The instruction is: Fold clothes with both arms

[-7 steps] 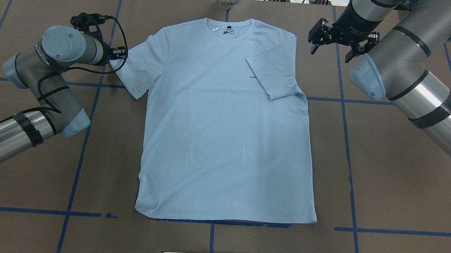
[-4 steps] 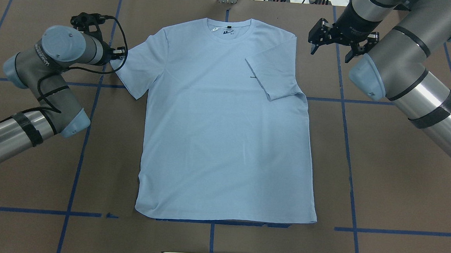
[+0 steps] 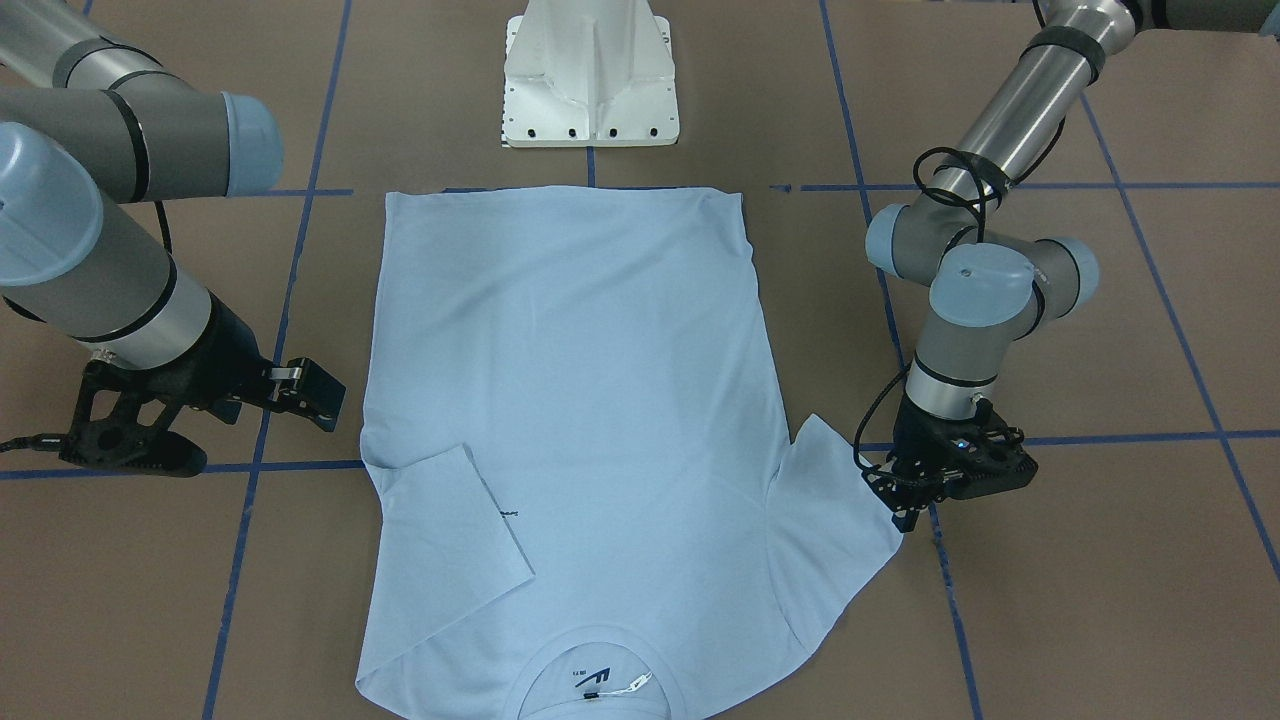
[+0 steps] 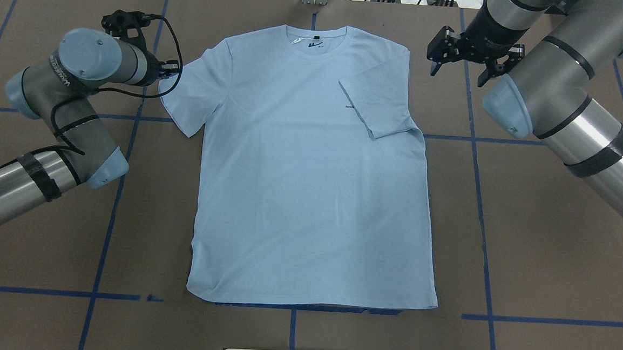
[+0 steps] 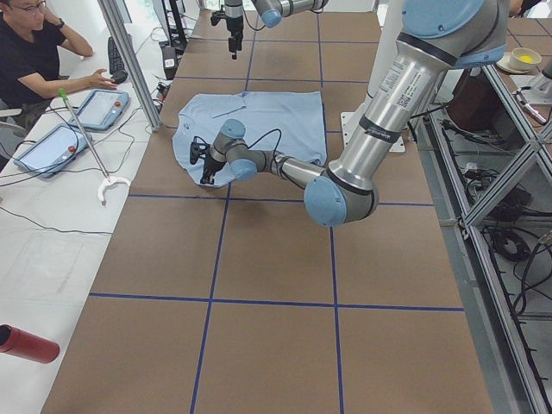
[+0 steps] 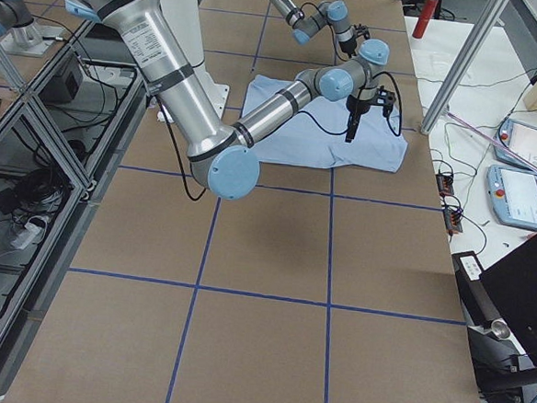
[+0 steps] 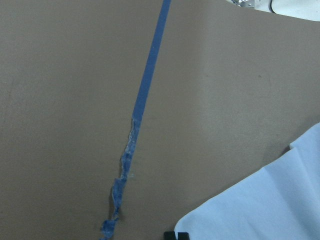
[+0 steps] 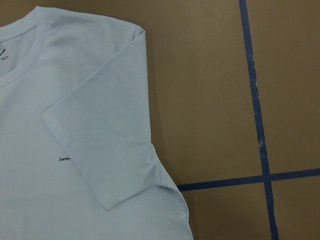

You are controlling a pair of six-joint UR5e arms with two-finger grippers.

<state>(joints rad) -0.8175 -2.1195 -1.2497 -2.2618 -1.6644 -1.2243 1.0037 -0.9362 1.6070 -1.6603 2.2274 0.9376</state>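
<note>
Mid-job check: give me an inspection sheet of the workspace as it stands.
Surface: brown table with blue tape grid, flat.
Job's things: light blue short-sleeved T-shirt flat, front up; sleeve on robot's right folded inward, other sleeve spread.
Clutter: nothing seen.
Grippers: left gripper at spread sleeve's edge, grip unclear; right gripper open, empty, beside the shoulder.
Cables: black cable loops around left wrist.
Surroundings: white pedestal base; seated person at side desk.

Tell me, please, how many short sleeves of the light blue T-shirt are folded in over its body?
1. The sleeve on the robot's right lies folded over the chest; the sleeve on the robot's left is spread flat on the brown table.
</note>
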